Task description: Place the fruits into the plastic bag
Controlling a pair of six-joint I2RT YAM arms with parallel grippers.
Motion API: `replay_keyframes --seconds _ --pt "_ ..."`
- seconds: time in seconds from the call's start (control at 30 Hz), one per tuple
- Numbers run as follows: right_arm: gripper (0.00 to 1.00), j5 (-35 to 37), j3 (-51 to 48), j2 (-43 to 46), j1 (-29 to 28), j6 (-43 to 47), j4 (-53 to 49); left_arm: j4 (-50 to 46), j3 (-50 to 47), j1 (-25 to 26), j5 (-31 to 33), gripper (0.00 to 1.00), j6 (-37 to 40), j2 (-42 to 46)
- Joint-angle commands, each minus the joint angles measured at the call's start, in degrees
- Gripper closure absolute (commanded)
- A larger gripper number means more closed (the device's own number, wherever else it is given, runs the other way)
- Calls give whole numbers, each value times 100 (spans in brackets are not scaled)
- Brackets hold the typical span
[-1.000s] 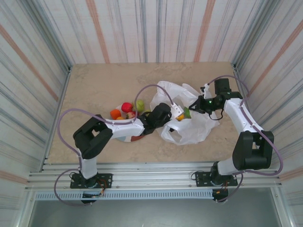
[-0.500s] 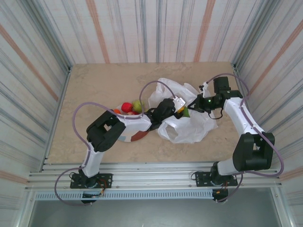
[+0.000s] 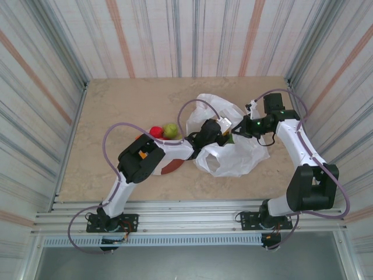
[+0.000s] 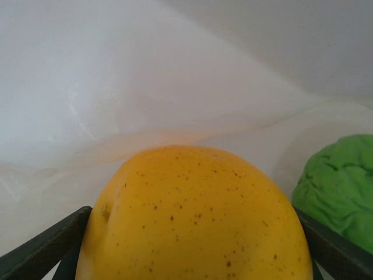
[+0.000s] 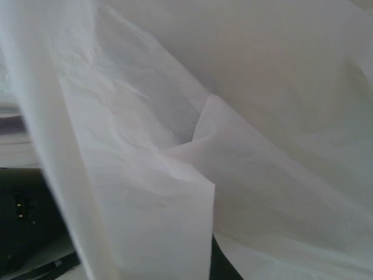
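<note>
**Fruits: one gripped inside the bag, others beside it**

1. Bag. You find it crumpled on the table, right of centre, between the two arms.

2. Left gripper. It reaches into the bag. In the left wrist view its fingers stand wide apart, one on each side of a yellow fruit. Both fingers touch it, so the fruit is clamped between them. White film rises above and behind it. A green fruit with bumpy skin lies just to its right, against the film.

3. Right gripper. It sits at the bag's far edge, just beside the left gripper. Its fingers are together, pinched on the film. In the right wrist view the film hangs in folds close to the lens.

4. Other fruits. A red fruit and a pale green fruit lie touching, left of the bag and behind the left forearm. The plate shows partly beneath that arm. You cannot tell whether these two rest on it.
</note>
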State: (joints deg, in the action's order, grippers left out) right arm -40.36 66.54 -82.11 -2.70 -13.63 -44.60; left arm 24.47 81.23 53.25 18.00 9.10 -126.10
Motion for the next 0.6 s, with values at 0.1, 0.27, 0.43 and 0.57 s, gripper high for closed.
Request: replay_keyframes --seconds 0.1,0.27,0.43,0.57 --pt "100 6 -14 133 15 132 -84 -294 220 3 270 11 -61 -39" --pt "100 50 -19 158 43 132 -84 -382 139 3 15 7 -116 94" --pt "100 189 -71 152 65 106 -42 -500 -167 84 -171 7 -264 512" --pt "100 328 -123 151 97 127 -47 -566 -705 135 -454 7 -475 1142"
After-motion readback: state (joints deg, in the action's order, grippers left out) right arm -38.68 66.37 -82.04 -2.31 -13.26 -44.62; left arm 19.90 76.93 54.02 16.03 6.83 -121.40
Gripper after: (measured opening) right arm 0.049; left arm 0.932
